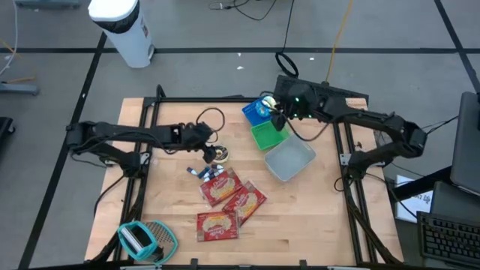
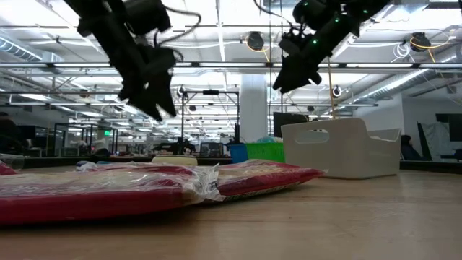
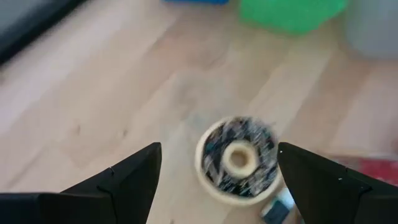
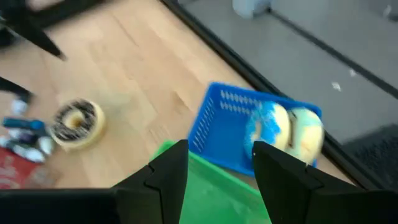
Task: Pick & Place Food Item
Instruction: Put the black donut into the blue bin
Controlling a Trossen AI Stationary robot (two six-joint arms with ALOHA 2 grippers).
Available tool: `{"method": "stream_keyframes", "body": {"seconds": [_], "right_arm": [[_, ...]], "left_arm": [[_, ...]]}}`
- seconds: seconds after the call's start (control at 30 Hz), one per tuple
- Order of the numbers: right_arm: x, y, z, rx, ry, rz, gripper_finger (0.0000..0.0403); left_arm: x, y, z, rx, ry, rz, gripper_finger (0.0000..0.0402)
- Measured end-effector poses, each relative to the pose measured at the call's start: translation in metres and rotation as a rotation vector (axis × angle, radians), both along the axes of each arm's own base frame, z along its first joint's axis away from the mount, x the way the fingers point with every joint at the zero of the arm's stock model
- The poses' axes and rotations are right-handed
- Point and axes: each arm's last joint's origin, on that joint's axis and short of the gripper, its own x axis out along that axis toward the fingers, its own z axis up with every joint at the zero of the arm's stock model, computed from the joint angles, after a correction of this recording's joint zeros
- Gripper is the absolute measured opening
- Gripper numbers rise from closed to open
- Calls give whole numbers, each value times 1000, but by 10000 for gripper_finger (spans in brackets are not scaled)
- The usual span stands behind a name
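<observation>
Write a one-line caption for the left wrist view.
Open left gripper hovering above a round sprinkled donut on the wooden table.

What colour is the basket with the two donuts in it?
Blue. The basket shows best in the right wrist view, holding a blue-iced donut and a pale one.

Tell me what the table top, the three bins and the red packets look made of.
Table top: wood, matte, with visible grain and plank seams. Blue bin, green bin and white bin: apparently moulded plastic; the blue one has slotted walls, the white one a cut-out handle. Red packets: glossy clear plastic wrap, crinkled and catching light; contents unclear.
</observation>
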Motion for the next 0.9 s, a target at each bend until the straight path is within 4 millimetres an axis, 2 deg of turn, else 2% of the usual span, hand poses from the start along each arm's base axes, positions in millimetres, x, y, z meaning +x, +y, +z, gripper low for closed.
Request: {"method": "stream_keyframes", "body": {"seconds": [0.27,0.43,0.73,0.8,0.9], "right_arm": [[-11,24,-19,-56,-142,49,166],[-16,32,-25,-51,-174,57,166],[-17,36,-36,-18,-201,44,166],[-17,36,-36,-16,-202,43,166],[-17,36,-36,-17,-206,43,166]], "left_arm": [[17,4,-50,-54,174,54,324],[23,6,-69,-71,213,75,324],[30,8,-75,-78,174,73,320],[30,8,-75,-79,171,71,306],[31,7,-74,-87,162,67,263]]}}
